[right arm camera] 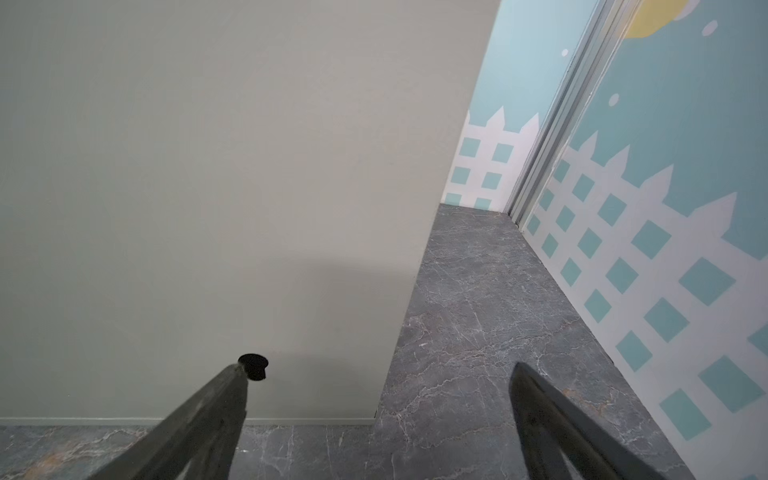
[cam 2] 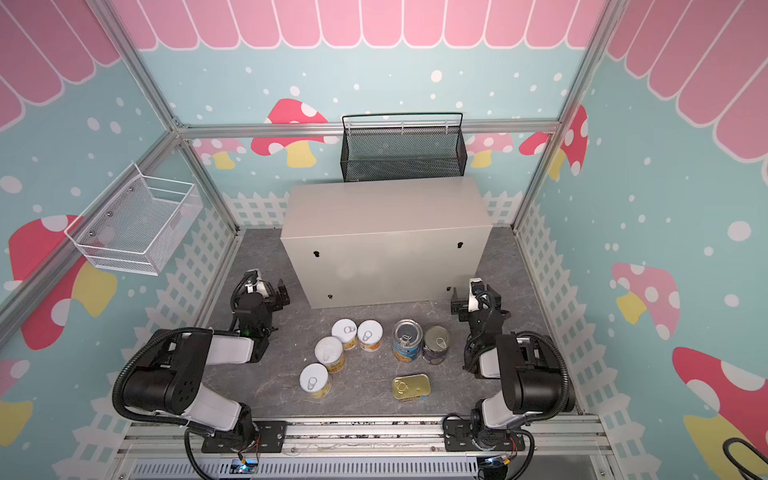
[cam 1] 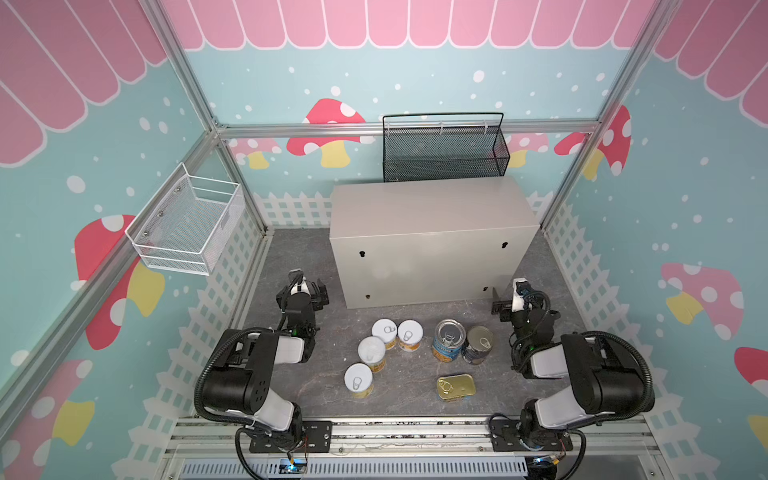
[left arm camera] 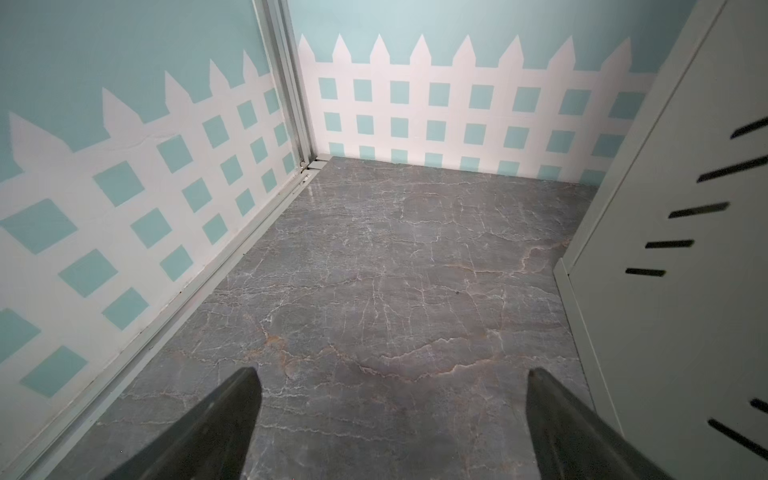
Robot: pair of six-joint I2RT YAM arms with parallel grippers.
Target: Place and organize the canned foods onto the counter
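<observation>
so, tins [cam 1: 410, 334] before the counter [cam 1: 428, 212]

We see a little room with blue walls [cam 1: 415, 79]. Pink roof shapes [cam 1: 291, 25] run along the top of the walls, and white dots are all over the blue. Red and pink mushrooms [cam 1: 330, 120] with yellow stems are painted on them. A white fence [left arm camera: 419, 108] is painted low down, where the walls meet the floor [cam 1: 299, 249]. The floor is grey stone with thin pale cracks. Silver bars [cam 1: 257, 133] stand in the back corners and cross the back wall. A black basket [cam 1: 444, 153] hangs on the back bar. A white basket [cam 1: 187, 224] hangs on the left bar. Silver rails [cam 1: 395, 436] lie along the floor's front edge. The light is soft and even.
</observation>
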